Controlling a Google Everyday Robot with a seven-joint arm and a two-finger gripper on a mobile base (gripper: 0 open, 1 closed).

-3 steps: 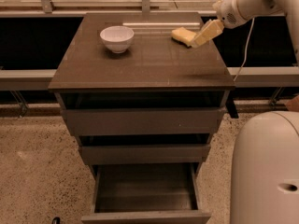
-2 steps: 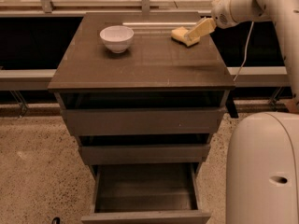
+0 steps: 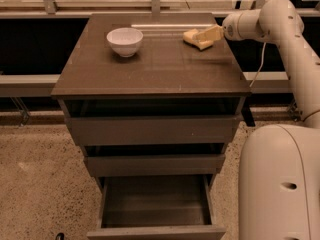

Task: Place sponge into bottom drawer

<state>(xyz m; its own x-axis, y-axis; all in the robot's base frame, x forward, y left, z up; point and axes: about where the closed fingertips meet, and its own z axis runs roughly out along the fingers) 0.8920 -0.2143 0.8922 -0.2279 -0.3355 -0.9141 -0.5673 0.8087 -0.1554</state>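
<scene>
Sponge (image 3: 190, 36) lies at the tip of the tool (image 3: 204, 35); whether the tool grips it, I cannot tell. A weak hold could drop it short of the drawer (image 3: 156, 232) far below.

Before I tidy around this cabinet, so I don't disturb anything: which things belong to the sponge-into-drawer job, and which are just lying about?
Part of the job:
sponge, back right of the cabinet top
gripper, at the sponge
bottom drawer, pulled open

Just lying about:
white bowl, back left of the top
top drawer
middle drawer
</scene>
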